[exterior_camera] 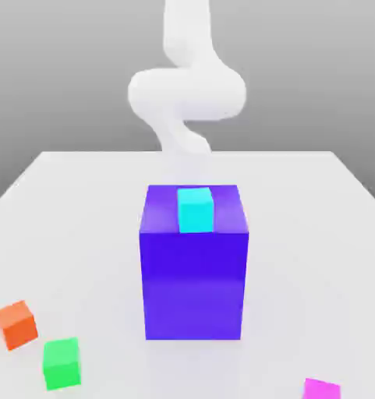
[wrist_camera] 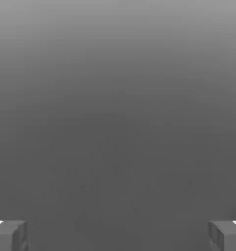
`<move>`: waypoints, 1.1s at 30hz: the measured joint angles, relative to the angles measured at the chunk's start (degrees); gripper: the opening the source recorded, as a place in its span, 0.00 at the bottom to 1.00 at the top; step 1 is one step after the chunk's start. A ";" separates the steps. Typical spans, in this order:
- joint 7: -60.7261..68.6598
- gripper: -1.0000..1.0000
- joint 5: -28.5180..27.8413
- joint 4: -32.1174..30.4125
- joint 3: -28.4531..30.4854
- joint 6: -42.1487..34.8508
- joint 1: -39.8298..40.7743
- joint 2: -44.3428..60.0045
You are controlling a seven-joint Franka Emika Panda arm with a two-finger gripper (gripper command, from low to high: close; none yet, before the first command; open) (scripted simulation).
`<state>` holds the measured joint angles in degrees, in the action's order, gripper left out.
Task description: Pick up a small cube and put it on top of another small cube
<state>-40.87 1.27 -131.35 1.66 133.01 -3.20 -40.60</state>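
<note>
White table [exterior_camera: 97, 203] under grey backdrop; tall purple block [exterior_camera: 194, 269] standing mid-table, a pedestal in effect; small cyan cube [exterior_camera: 195, 210] resting on its top face, at the near edge, centred between the block's sides, so raised well above everything else; pale arm [exterior_camera: 186, 90] looped behind and above the block, blurred, apparently held back clear of the cubes.

Three more small cubes down on the table toward the exterior view's near edge: orange cube [exterior_camera: 16, 324] and green cube [exterior_camera: 61, 363] near each other at the exterior view's left, apart, not touching; magenta cube [exterior_camera: 321, 388] far off at the exterior view's right, cut by the frame edge; all well apart from the purple block, so open room around each for a descent from above.

Pincer [wrist_camera: 118, 235] spread wide, two grey fingertips [wrist_camera: 9, 235] at opposite corners of the hand view, nothing between them but blank grey; gripping nothing.

Judged stage: start, no cube lifted, nothing stacked by the arm yet; wide spread suits a first approach; likely needs: lowering over one loose cube, squaring to its faces; risk: nudging the neighbour where orange and green sit close.
</note>
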 joint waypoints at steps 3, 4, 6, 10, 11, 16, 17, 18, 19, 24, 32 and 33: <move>6.32 0.50 1.73 0.53 1.94 1.53 -3.82 6.55; 8.40 0.50 2.38 0.72 2.46 1.99 -4.92 8.66; 12.58 0.50 3.68 1.05 3.39 2.97 -7.01 12.85; 20.86 0.50 6.25 1.74 4.77 4.88 -10.74 21.22; 22.94 0.50 6.90 1.92 4.95 5.35 -11.51 23.31; 32.86 0.50 9.51 2.78 4.75 7.73 -14.40 33.71; 34.70 0.50 9.82 2.94 4.52 8.26 -15.13 35.76; 36.44 0.50 10.01 3.10 4.35 8.78 -15.65 37.80; 38.16 0.50 10.14 3.25 4.14 9.32 -16.28 39.83; 45.53 0.50 9.04 3.95 2.84 12.19 -17.63 49.77; 52.49 0.50 2.13 5.22 1.72 17.91 -19.90 65.01; 52.77 0.50 2.05 5.63 1.60 19.38 -19.92 67.08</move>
<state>11.90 3.32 -125.73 3.26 152.38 -23.11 26.48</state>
